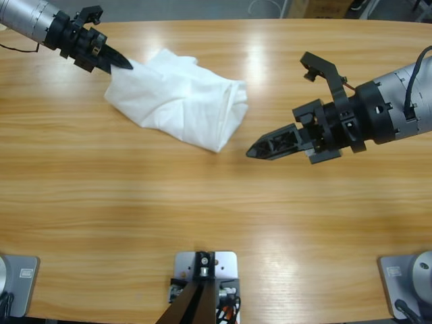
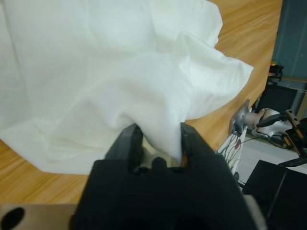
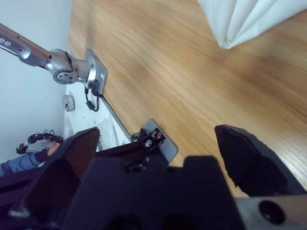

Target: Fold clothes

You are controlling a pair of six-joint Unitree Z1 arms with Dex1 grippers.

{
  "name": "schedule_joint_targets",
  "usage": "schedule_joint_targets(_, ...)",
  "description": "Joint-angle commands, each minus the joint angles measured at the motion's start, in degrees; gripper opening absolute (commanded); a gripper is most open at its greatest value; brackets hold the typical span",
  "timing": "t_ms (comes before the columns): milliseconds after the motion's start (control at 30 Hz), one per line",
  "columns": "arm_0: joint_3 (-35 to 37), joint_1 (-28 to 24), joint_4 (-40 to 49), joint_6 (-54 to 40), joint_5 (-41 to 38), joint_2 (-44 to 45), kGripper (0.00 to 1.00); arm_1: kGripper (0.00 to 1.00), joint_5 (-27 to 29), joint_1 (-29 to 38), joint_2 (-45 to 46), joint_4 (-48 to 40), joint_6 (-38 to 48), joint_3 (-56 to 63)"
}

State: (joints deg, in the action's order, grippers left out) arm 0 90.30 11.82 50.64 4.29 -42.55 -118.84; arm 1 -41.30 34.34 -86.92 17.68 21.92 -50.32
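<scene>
The clothes, a white T-shirt (image 1: 182, 101), lie bunched in a loose heap on the far left-centre of the wooden table (image 1: 202, 223). My left gripper (image 1: 121, 63) comes in from the upper left corner and is shut on the shirt's upper left edge. In the left wrist view the white cloth (image 2: 120, 72) is pinched between the jaws of the left gripper (image 2: 159, 143) and spreads away over the table. My right gripper (image 1: 260, 150) hovers open just right of the shirt's lower right corner, touching nothing. The right wrist view, past the right gripper (image 3: 158, 133), shows that corner (image 3: 240, 19) at the top.
Bare wooden table (image 3: 182, 86) stretches in front of and to the right of the shirt. Beyond the table edge, the left wrist view shows dark equipment (image 2: 283, 134). A person's blue sleeve (image 3: 12, 165) shows at the left edge of the right wrist view.
</scene>
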Motion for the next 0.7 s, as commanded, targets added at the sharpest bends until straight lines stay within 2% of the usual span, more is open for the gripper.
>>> schedule_joint_targets(33, -0.04, 0.35, 0.69, -1.14, -1.04, -3.93, 0.000, 0.977, -1.23, 0.03, 0.31, 0.03, -0.50, 0.54)
schedule_joint_targets(167, 0.14, 0.07, 0.69, -1.20, -1.04, -4.21, 0.000, 0.973, -4.19, -0.15, -3.54, -2.39, -0.92, -2.48)
schedule_joint_targets(467, 1.07, -1.60, 0.69, -0.91, -1.20, -5.40, 0.000, 0.955, -6.21, -2.03, -20.42, -2.04, -4.24, -18.78)
schedule_joint_targets(533, 2.11, -2.04, 1.04, -0.72, -1.43, -6.37, 0.000, 0.918, -4.89, -2.73, -23.07, -1.97, -4.66, -20.83)
schedule_joint_targets(700, 5.39, -2.32, 3.27, -1.16, -1.57, -8.81, 0.000, 0.904, 3.63, -5.70, -23.81, -0.48, -5.77, -21.13)
